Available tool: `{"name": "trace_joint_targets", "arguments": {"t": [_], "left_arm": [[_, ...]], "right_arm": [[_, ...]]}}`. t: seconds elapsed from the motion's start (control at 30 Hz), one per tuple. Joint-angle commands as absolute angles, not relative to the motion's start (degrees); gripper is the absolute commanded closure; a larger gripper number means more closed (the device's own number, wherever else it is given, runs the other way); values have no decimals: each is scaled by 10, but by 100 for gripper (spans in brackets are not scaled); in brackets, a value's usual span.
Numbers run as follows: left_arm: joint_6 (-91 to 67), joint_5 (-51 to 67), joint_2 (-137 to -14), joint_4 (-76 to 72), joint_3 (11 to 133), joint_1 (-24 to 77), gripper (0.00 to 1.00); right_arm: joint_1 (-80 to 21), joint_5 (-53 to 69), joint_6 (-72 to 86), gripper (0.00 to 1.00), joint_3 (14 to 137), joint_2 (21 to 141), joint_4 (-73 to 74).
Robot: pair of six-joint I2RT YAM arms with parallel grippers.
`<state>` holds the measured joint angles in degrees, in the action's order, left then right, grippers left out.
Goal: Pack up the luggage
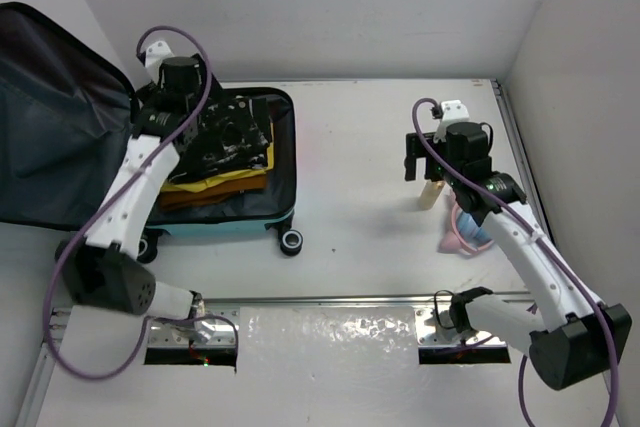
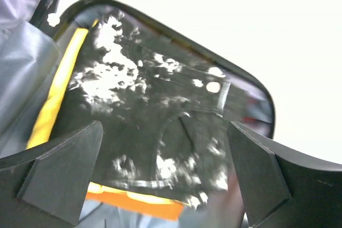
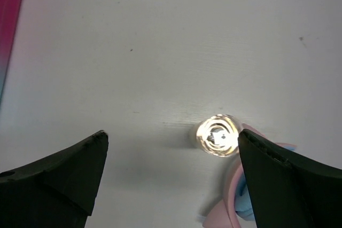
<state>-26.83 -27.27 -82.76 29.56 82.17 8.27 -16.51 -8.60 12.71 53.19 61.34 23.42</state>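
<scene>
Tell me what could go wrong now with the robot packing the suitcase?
The open right hand hangs over a small bottle; it might knock it over, or pinch the pink thing beside it instead. In the luggage, the shiny black bundle sits on top and could slide off.

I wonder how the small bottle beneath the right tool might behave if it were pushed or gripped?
The small bottle stands upright and looks narrow, so a sideways push would probably tip it. Its round cap suggests it may then roll. That cap looks shiny and smooth, so the open right tool might slip on it.
</scene>
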Motion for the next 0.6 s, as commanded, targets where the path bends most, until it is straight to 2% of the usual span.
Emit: {"name": "trace_joint_targets", "arguments": {"t": [0.0,0.13,0.4,0.43,0.5,0.57], "left_arm": [[-255,-264,-763,283,768,151,0],[-240,-244,-731,312,746,255,0],[-236,-208,-640,315,638,312,0],[-230,-196,-631,311,629,318,0],[-229,-178,-607,310,610,324,0],[-211,-164,-593,311,595,328,0]], "right_arm": [[-163,-201,142,1,526,595,243],[-160,-214,136,1,510,641,236],[-150,-198,142,5,441,686,143],[-142,-193,140,7,435,704,128],[-134,-197,140,19,418,716,84],[-120,-200,143,25,406,722,38]]}}
